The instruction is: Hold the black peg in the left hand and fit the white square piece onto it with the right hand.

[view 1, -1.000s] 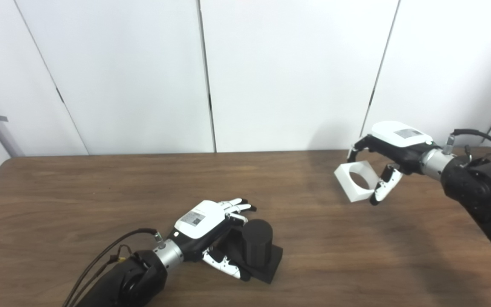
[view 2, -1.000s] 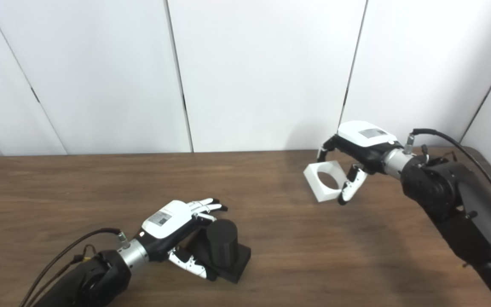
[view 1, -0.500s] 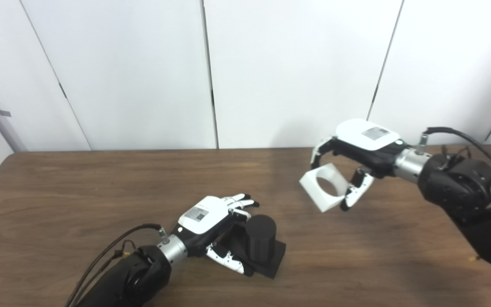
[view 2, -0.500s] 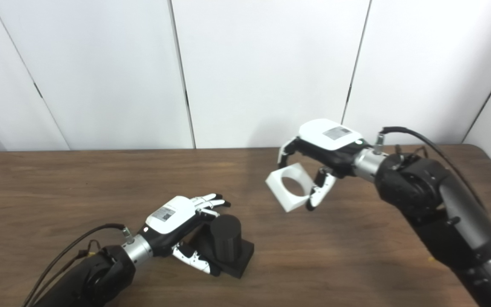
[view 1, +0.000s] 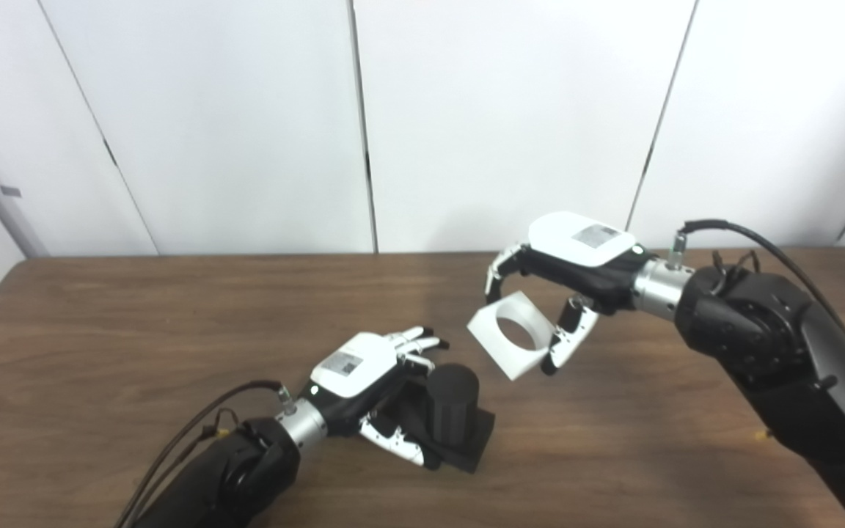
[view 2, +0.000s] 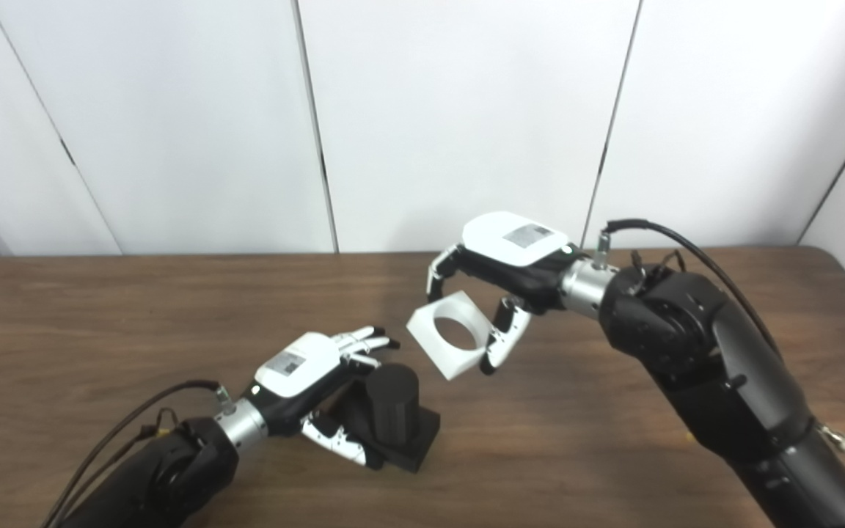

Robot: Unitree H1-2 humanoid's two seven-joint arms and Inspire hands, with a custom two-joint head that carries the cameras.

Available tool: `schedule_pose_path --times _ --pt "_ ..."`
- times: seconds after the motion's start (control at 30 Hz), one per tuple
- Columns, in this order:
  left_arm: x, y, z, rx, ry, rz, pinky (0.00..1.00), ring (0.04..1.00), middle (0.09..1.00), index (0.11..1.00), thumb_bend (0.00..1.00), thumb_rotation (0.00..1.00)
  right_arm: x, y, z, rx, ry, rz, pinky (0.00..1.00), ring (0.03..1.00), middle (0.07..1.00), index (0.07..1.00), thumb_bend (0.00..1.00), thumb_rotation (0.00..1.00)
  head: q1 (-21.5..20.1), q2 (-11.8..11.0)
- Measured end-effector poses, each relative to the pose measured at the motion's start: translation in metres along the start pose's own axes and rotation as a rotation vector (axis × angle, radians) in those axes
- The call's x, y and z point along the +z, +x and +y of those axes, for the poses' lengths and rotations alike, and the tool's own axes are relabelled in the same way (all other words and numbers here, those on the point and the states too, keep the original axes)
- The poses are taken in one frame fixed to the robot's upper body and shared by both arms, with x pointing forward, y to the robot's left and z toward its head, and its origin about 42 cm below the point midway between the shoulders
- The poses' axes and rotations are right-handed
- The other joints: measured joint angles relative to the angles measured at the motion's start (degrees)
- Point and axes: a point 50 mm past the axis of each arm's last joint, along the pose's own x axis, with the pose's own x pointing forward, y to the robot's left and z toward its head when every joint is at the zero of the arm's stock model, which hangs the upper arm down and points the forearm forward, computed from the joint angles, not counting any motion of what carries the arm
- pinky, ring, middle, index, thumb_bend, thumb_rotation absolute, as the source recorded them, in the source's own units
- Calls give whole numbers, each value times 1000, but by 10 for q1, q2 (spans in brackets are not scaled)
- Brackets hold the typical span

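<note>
- White wall panels [view 1: 503, 110] with thin dark seams fill the back of the room, and in front of them runs a long brown wooden table [view 1: 136, 315] with a rounded corner on each far side.
- Coming in from the right, a bulky black arm [view 1: 774, 352] reaches across the table toward the middle, with a black cable looping over its wrist.
- On the left, a thinner black arm [view 1: 224, 477] lies low over the near part of the table, trailing cables behind it.
- Up in the air, the right hand [view 1: 576, 257] pinches the white square piece [view 1: 514, 345], fingers over its far edge and thumb on the near side. The piece is tilted, its round hole facing up and toward me, clear of the table.
- Down on the wood, the left hand [view 2: 305, 374] is cupped around the black peg [view 2: 391, 400], thumb on the near side, fingers reaching out straight on the far side.
- That peg is a short upright cylinder on a flat black square base [view 2: 422, 440] resting on the table, just below and to the left of the white piece, not touching it.
</note>
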Motion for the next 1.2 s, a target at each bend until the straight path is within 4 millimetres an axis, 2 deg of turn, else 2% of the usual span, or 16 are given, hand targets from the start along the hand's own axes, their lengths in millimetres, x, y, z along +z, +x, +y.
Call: schedule_pose_path --times 0.47,1.0,1.2 --pt "1 1 0 -4 1 -1 911 968 920 491 523 74 16 14 11 36 9 -46 684 756 719 476 523 130 4 5" --pt "2 3 0 -3 5 -1 910 971 920 491 523 72 22 21 22 73 3 -76 697 765 728 476 524 131 8 9" --pt "2 3 0 -3 5 -1 906 967 918 491 523 74 27 32 29 91 19 -84 729 772 736 477 524 131 8 9"
